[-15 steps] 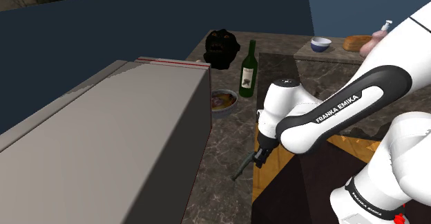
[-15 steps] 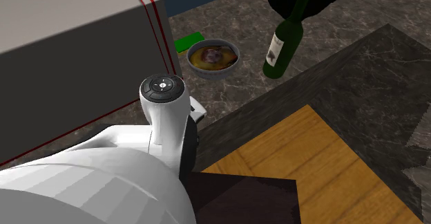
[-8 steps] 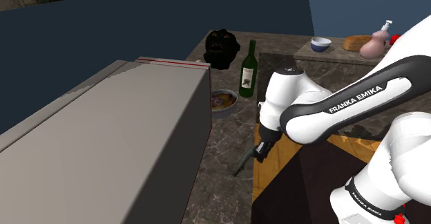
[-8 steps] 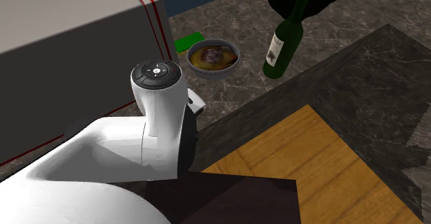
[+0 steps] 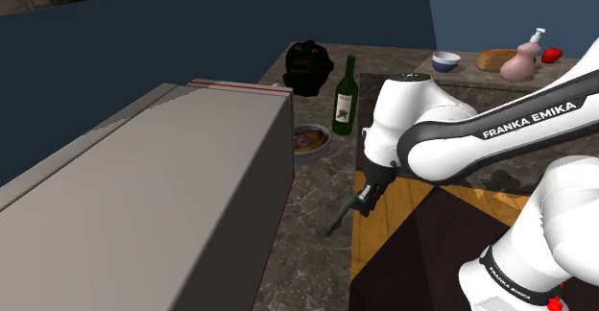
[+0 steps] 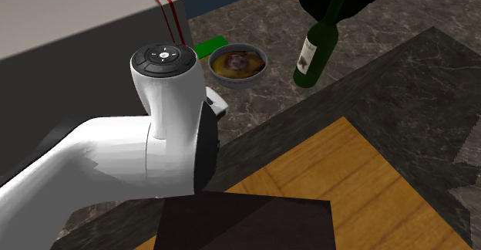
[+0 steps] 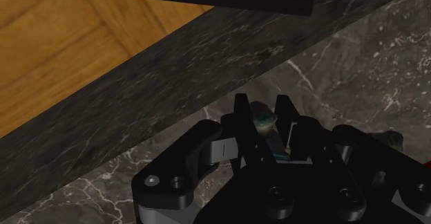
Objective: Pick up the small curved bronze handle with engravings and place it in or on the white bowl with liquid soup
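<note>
The hand (image 7: 262, 107) squeezes the handle (image 7: 268, 129), near the soup bowl (image 5: 310, 139); I think carrying comes next: over the bowl, then let go

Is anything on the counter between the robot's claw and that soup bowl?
No. In the shoulder view, bare marble counter separates the gripper, shut on the handle, from the bowl.

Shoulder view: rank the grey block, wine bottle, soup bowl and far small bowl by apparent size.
1. grey block
2. wine bottle
3. soup bowl
4. small bowl, though it sits farthest, so that is unsure.
</note>
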Motion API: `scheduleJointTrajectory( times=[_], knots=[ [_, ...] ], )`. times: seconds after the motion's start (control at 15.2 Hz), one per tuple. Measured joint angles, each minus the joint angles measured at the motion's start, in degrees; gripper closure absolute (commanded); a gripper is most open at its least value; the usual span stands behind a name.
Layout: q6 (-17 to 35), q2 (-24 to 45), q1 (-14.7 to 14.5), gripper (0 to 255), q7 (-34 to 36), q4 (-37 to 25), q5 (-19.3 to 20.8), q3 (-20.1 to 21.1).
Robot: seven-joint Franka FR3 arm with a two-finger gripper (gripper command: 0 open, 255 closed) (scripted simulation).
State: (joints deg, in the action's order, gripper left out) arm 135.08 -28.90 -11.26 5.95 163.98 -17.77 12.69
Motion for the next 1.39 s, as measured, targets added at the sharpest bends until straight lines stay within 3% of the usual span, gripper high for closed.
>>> scheduleJointTrajectory(
  times=[0.99, 1.39],
  knots=[
    [-15.06, -8.55, 0.93, 255, 1.78, -6.56, 2.59, -1.58],
    [-12.75, 1.21, 4.83, 255, -2.95, -13.36, 5.95, -5.02]
  ],
)
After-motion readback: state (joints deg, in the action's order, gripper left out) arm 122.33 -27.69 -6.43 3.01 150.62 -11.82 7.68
